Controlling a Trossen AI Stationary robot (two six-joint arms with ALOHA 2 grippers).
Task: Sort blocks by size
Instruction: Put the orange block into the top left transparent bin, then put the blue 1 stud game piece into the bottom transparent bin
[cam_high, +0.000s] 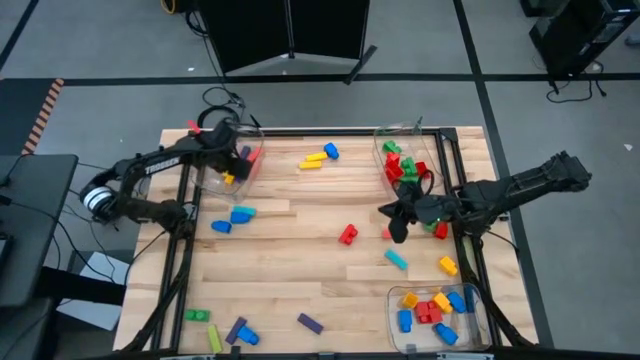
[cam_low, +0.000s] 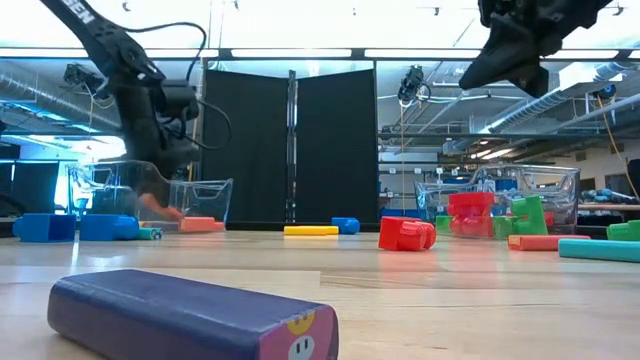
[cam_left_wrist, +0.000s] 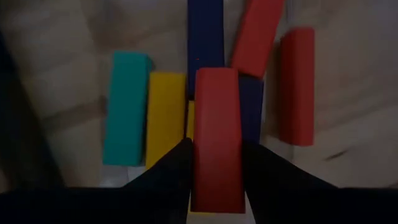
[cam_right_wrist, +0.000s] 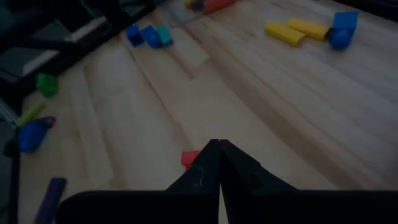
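Your left arm is reaching from the table's left edge toward the far-left corner, elbow bent, with the left gripper (cam_high: 232, 152) pointing down into the clear bin (cam_high: 212, 182) there. In the wrist view its fingers (cam_left_wrist: 171, 171) are sitting either side of a long red bar (cam_left_wrist: 217, 138), opening to let it go. Below it, inside the bin, long pieces are lying side by side: a teal bar (cam_left_wrist: 126, 108), a yellow bar (cam_left_wrist: 165, 118), a dark blue bar (cam_left_wrist: 205, 37) and two more red bars (cam_left_wrist: 296, 84).

Your right arm is stretching in from the right edge, forearm roughly level, with the right gripper (cam_high: 395, 226) hanging above the boards right of centre. Its fingers are meeting tip to tip, holding nothing. A red brick (cam_high: 347, 234) is lying just to its left on the table.

Loose blocks are lying across the table: yellow bars (cam_high: 315, 160) near the far edge, blue ones (cam_high: 233, 218) at the left, a purple bar (cam_low: 190, 315) near the front edge. The far-right bin (cam_high: 382, 140) is holding red and green bricks; the near-right bin (cam_high: 478, 325) is holding small yellow, blue and red ones.
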